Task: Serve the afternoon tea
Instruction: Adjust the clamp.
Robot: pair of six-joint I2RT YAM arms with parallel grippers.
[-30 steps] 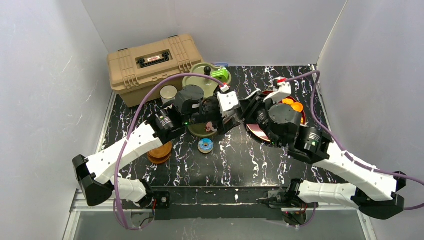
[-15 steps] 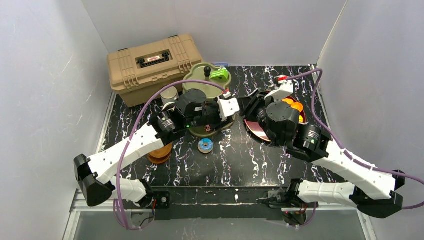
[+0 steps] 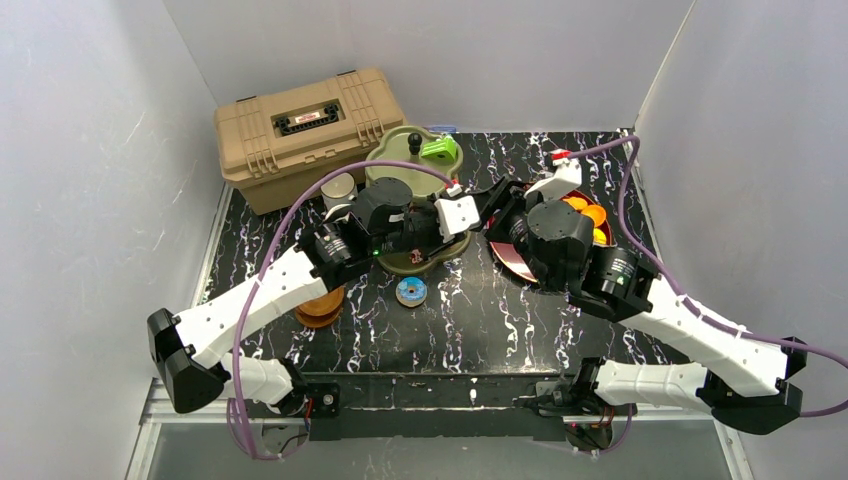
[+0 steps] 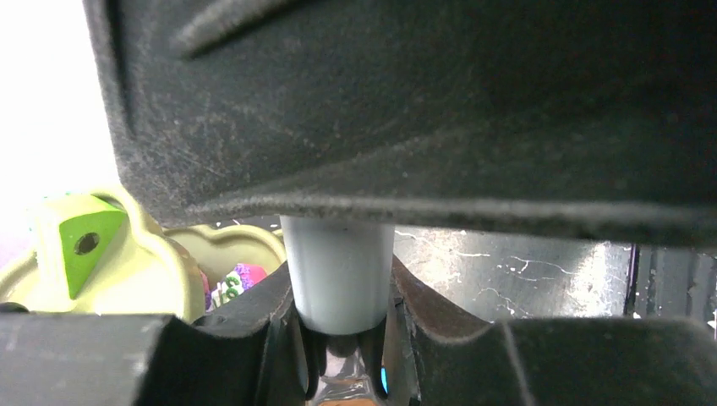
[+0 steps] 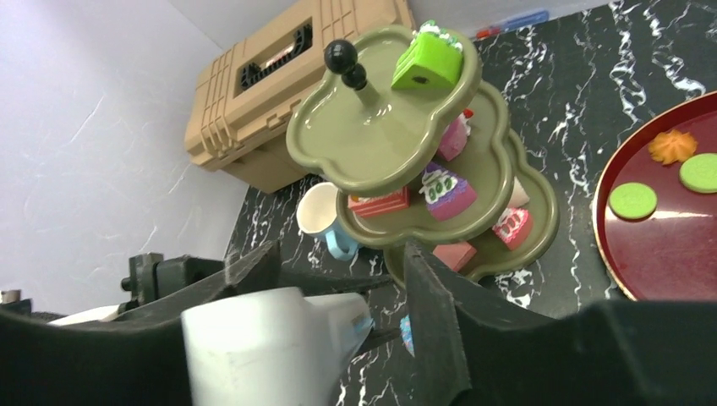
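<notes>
Toolbox behind-left of tiered stand, tray to its right

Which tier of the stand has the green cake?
The top tier, right under the black knob; the green cake is the only thing on it.

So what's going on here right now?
Next to the green cake stand, the left hand is pinching a pale cylinder, possibly a mug; I can't tell for sure. The right hand is open close beside it. Toy cakes already sit on the stand.
</notes>
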